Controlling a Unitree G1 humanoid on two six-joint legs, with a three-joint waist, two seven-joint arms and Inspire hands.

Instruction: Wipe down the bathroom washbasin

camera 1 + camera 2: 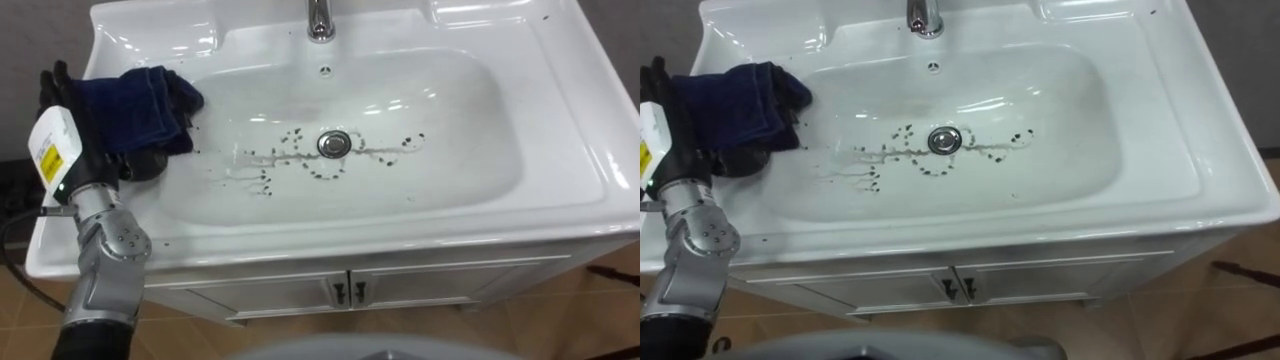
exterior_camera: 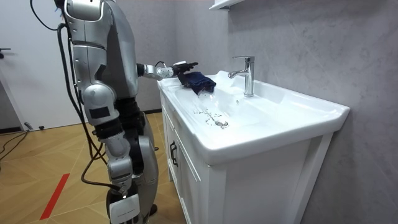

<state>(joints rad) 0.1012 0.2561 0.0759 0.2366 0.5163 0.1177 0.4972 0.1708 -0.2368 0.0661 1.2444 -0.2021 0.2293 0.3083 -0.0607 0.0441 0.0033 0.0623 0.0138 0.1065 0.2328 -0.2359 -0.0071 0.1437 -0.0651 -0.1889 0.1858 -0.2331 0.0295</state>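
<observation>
The left robot hand (image 1: 58, 95) comes in from 8 o'clock, its silver forearm rising from the lower edge of the eye views to the left rim of the basin (image 1: 440, 120). The wrist is bent so that the hand lies over the rim at about 9 o'clock from the drain (image 1: 334, 143). It is open against a dark blue cloth (image 1: 135, 110). Dark fingers run along the cloth's outer side, at 9 o'clock of it, and a dark part of the hand shows under its lower edge at 6 o'clock. In the room view the fingers point toward the wall, and the cloth hangs bunched below them onto the rim.

The cloth sits at the basin's left slope, at 9 to 10 o'clock from the drain and well apart from it. It is folded over itself and covers most of the palm, so how much of the hand is wrapped in it is hard to make out. Whether the cloth's lower folds press on the basin or only hang there cannot be told.

Dark specks (image 1: 300, 160) and a thin smear ring the drain and stretch out at 3 and 9 o'clock. The tap (image 1: 319, 18) stands at 12 o'clock, its top cut off in the eye views. The white counter (image 1: 570, 110) around the basin runs out of view at 12 o'clock. Under it, the cabinet doors (image 1: 420, 285) show only their upper part.

The robot stands upright at the cabinet's front.
</observation>
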